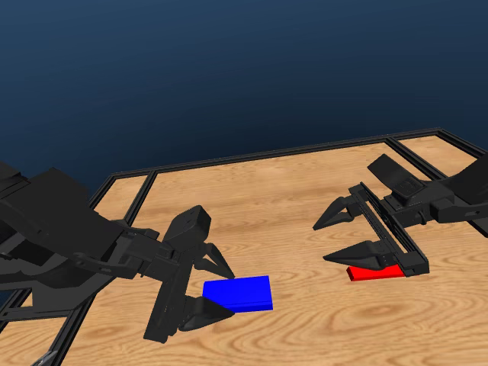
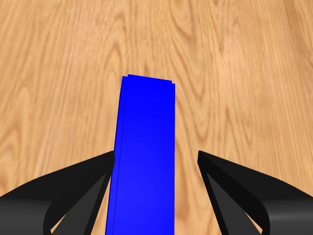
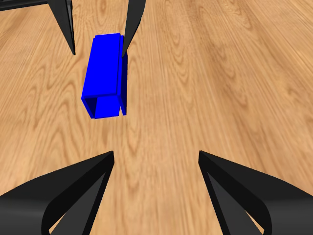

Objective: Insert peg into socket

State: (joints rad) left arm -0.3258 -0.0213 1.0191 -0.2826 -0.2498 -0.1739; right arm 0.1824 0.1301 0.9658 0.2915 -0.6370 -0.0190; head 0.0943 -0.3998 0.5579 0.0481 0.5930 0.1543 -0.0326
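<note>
Two spread-jawed grippers, left gripper (image 1: 204, 288) straddling socket (image 1: 239, 293), right gripper (image 1: 349, 232) over peg (image 1: 374, 272), socket's hollow end (image 3: 107, 106) seen only by right wrist.

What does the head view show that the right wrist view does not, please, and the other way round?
Only the head view shows the red peg, lying under the right gripper, and both arms. Only the right wrist view shows the open hollow end of the blue socket. Both show the socket on the wooden table with the left gripper open around it.
</note>
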